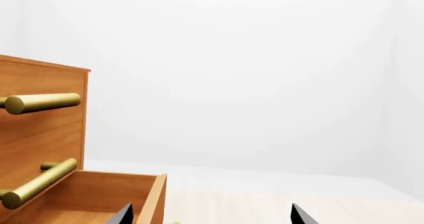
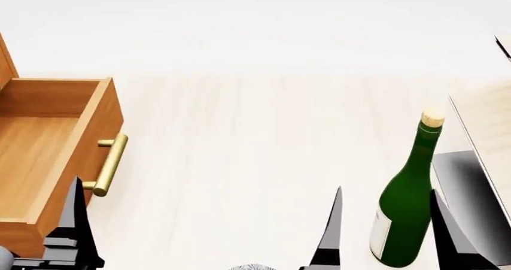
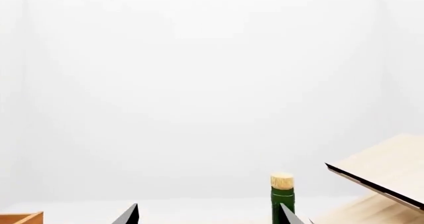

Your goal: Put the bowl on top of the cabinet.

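The bowl (image 2: 252, 266) barely shows at the head view's near edge, on the tabletop (image 2: 255, 132), between the arms and just beside the right gripper (image 2: 385, 228). Both sets of jaws stand open and empty, the left gripper (image 1: 210, 215) by the cabinet (image 2: 48, 156) and its open drawer. The right arm looks nearer, so its jaws would need to drop back toward the robot.

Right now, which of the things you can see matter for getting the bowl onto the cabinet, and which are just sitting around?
Belongs to the job:
bowl, only its rim showing at the head view's bottom edge
cabinet, one drawer pulled open

Just lying about:
green bottle, corked, upright
pale slanted rack
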### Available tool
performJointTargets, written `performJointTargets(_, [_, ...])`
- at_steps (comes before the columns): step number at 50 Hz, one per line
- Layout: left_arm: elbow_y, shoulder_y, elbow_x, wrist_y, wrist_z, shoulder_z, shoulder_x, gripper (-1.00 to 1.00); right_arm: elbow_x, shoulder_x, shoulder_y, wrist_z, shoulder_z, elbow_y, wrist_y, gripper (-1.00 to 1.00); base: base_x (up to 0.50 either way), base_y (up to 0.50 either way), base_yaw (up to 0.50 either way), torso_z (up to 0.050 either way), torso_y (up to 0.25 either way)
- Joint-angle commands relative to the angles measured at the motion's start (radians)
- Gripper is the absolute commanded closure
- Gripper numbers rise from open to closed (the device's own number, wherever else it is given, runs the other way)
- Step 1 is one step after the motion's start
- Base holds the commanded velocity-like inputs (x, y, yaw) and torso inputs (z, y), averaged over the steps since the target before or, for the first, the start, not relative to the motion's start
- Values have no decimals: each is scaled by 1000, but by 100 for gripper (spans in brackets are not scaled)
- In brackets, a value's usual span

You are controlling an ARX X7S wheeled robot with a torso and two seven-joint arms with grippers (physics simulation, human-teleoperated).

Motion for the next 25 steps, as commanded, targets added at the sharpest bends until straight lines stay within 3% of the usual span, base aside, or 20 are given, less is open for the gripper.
performJointTargets(1, [-6, 13, -33, 60, 20, -3, -9, -100, -11, 4, -6, 9, -6, 11, -19, -100, 0, 0, 0, 0, 0])
performJointTargets(25, [-3, 6, -116, 14, 9, -8, -35, -100, -10, 18, -13, 25, -12, 9, -27, -100, 0, 0, 0, 49, 0])
